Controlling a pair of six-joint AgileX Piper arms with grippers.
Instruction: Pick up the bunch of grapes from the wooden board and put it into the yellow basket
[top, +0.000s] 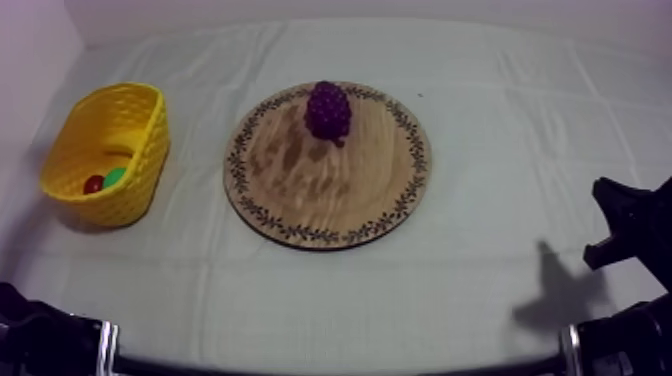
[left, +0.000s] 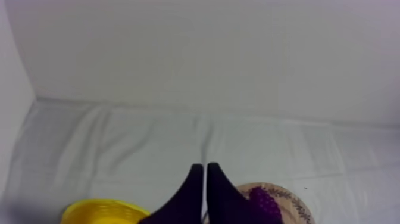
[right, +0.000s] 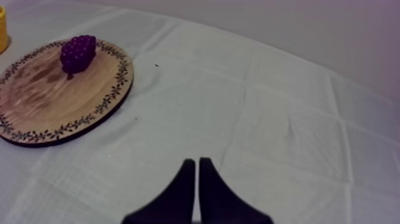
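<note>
Both pressed together, left tool (left: 205, 168) moves and right tool (right: 197, 162) idles clear of the board (top: 300, 190); its grapes (top: 328, 110), likely light and knobbly, suit a mid-bunch pinch.

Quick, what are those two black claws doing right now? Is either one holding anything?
Left gripper: closed, holding nothing.
Right gripper: closed, holding nothing.

Clothed table (top: 500, 150) bears wooden board (top: 330, 190), yellow basket (top: 130, 195).
</note>
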